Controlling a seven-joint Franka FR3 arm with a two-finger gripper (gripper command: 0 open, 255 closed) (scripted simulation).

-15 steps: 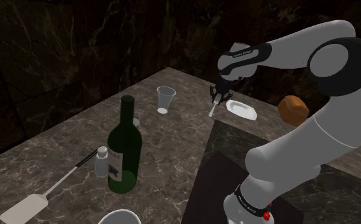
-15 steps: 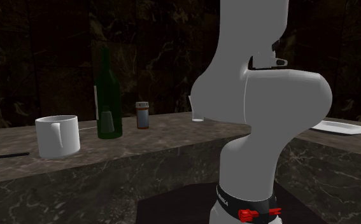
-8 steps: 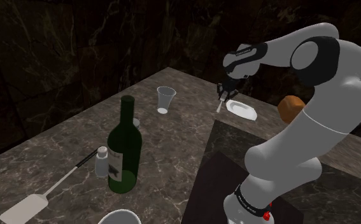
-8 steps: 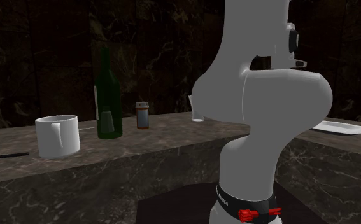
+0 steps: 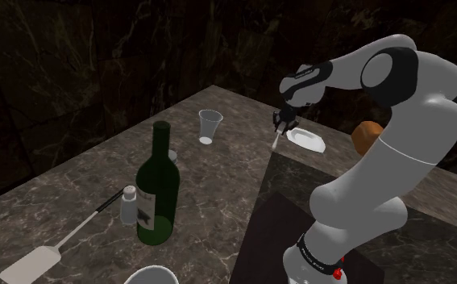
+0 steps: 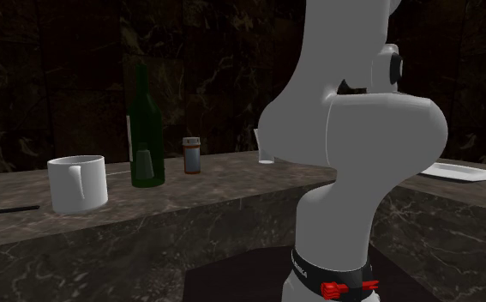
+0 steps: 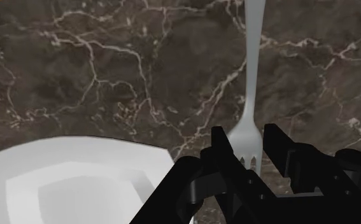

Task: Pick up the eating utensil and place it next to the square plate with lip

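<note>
Gripper (image 7: 244,137) clamped on the tine end of the fork (image 7: 254,63), fingers narrowly apart around it. Fork pale grey and slim, handle pointing away from the hand. It hangs over the marble counter (image 5: 218,177) near the far edge, just beside the square white plate (image 5: 305,139). Plate plain white inside. Clear cup (image 5: 209,126) stands nearby.

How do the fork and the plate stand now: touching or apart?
Apart. The wrist view shows a strip of dark counter between the fork, held in the end effector, and the corner of the plate.
</note>
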